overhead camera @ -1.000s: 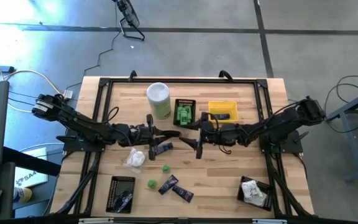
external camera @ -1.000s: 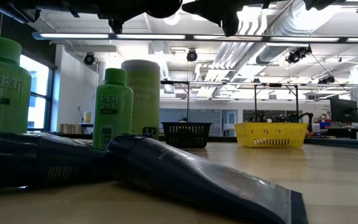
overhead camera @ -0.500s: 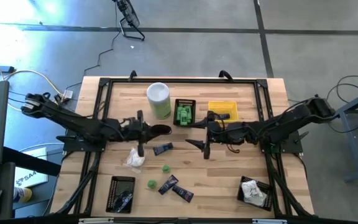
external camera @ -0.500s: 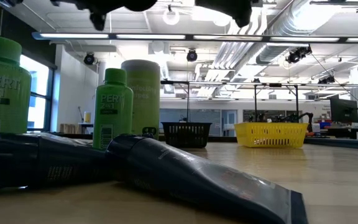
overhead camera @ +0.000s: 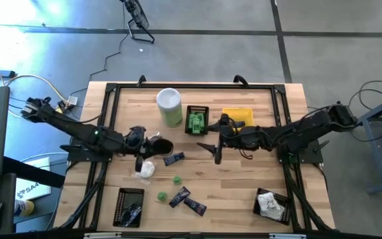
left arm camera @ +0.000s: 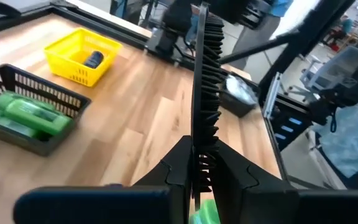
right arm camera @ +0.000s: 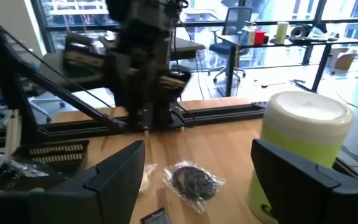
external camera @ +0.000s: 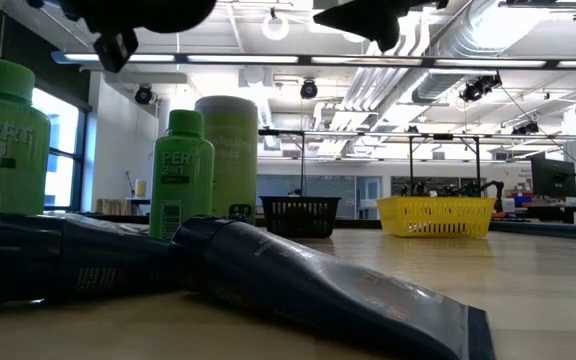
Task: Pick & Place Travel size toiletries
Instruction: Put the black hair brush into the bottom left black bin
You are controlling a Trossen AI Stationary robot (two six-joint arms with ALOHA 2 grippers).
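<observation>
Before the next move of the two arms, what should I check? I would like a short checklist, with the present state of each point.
1. Right gripper open and empty: ok.
2. Left gripper shut on a thin ridged strip: ok.
3. What this strip is: cannot tell.
4. Navy tube lies free between the two grippers, nothing on top of it: ok.
5. Yellow basket upright, with room left inside: ok.
6. The two arms are apart and do not touch: ok.
</observation>
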